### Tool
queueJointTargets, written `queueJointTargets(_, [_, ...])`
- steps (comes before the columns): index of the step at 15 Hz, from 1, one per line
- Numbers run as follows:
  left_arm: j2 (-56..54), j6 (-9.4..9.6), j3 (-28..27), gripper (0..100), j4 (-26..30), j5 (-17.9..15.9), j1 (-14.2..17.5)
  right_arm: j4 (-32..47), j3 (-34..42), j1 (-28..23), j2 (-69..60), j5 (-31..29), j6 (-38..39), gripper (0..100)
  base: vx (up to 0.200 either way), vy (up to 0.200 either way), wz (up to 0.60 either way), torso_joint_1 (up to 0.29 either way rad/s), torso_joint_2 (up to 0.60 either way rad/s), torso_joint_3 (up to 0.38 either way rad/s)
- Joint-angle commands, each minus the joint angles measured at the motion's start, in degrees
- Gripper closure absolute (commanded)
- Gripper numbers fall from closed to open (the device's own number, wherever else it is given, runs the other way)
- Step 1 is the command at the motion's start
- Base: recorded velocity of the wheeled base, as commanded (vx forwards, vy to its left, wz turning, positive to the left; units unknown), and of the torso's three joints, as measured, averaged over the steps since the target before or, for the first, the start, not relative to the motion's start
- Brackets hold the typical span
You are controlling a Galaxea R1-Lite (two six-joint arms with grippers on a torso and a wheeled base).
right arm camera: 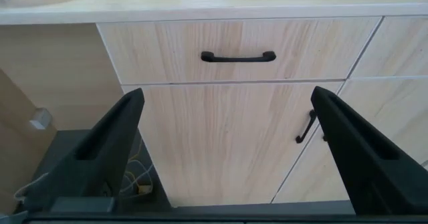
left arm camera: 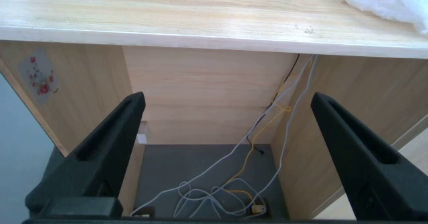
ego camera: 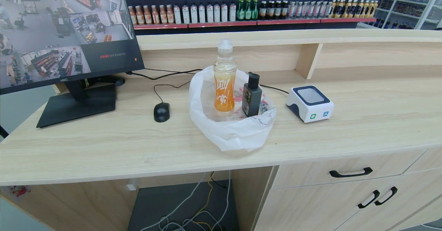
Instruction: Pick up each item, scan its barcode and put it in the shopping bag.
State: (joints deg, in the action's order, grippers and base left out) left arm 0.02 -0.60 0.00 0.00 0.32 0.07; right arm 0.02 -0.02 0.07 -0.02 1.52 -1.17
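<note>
A white plastic shopping bag (ego camera: 230, 127) sits open in the middle of the wooden counter (ego camera: 103, 144). Inside it stand an orange drink bottle (ego camera: 224, 82) with a white cap and a small dark bottle (ego camera: 251, 96) with a black cap, both upright. The white and navy barcode scanner (ego camera: 309, 103) rests to the right of the bag. My left gripper (left arm camera: 227, 154) is open in front of the counter's front edge, facing the knee space. My right gripper (right arm camera: 227, 154) is open too, at about counter height, above the drawer handle (right arm camera: 238, 57).
A monitor (ego camera: 62, 34) on a black stand fills the counter's left end, with a black mouse (ego camera: 161, 112) beside the bag. Cables (left arm camera: 221, 190) hang in the knee space under the counter. Drawers and cabinet doors (ego camera: 348, 189) lie at lower right. Shelves of bottles (ego camera: 248, 11) line the back.
</note>
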Motion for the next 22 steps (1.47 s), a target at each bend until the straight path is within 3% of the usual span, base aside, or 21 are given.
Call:
queueJointTargets(1, [0.0, -0.02, 0.0, 0, 0.0, 0.0, 0.0, 0.1, 0.0, 0.0, 0.1, -0.1, 0.2, 0, 0.000, 0.000, 0.00, 0.000, 0.00, 0.000])
queueJointTargets(9, [0.0, 0.42, 0.0, 0, 0.1, 0.0, 0.0, 0.1, 0.0, 0.0, 0.0, -0.1, 0.1, 0, -0.025, 0.000, 0.00, 0.000, 0.00, 0.000])
queueJointTargets(22, [0.0, -0.11, 0.0, 0, 0.0, 0.0, 0.0, 0.1, 0.0, 0.1, 0.2, -0.1, 0.1, 0, 0.000, -0.200, 0.00, 0.001, 0.00, 0.001])
